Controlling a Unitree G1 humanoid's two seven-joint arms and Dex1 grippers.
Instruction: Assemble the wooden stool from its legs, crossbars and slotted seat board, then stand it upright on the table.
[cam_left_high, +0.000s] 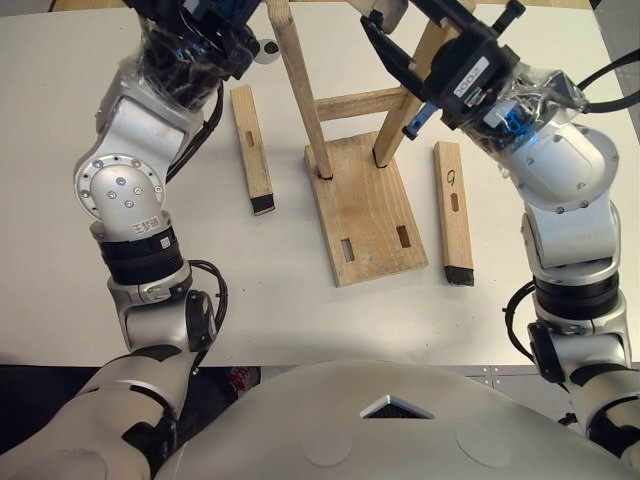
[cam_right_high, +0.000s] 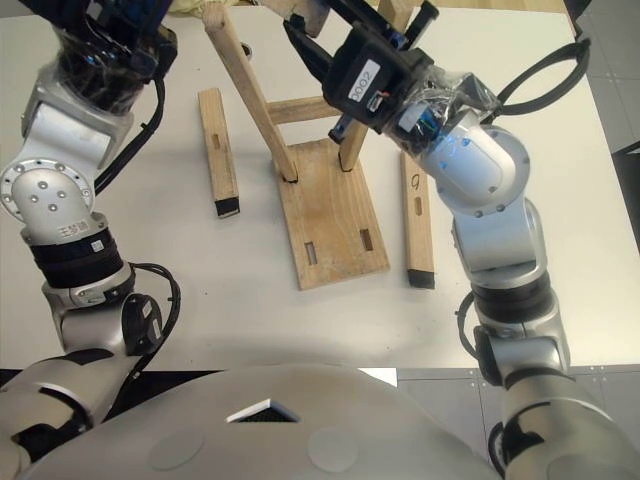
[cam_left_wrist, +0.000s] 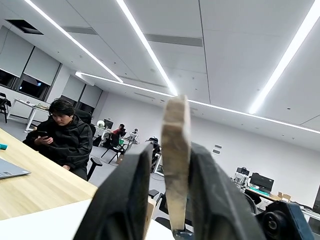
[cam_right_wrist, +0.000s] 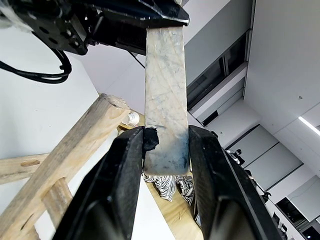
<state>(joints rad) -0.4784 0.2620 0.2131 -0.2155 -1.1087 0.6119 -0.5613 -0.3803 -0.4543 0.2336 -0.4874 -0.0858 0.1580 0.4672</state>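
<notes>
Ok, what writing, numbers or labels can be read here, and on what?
"9": handwritten on the loose pale wooden leg with a black foot, lying on the white table right of the slotted wooden seat board.
White sticker on the right gripper's black housing: digits, tilted, too unclear to read.
Small marking on the left arm's grey joint: too small to read.

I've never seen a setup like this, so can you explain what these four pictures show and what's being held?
It is a humanoid robot with two arms, each ending in a two-finger gripper. Two pictures look down from its head; two come from wrist cameras. On the white table lies the seat board, with two legs standing in its far slots, joined by a crossbar. Two loose legs lie beside it, one each side. The left gripper and right gripper are each shut on a wooden bar, seemingly the same one.
</notes>
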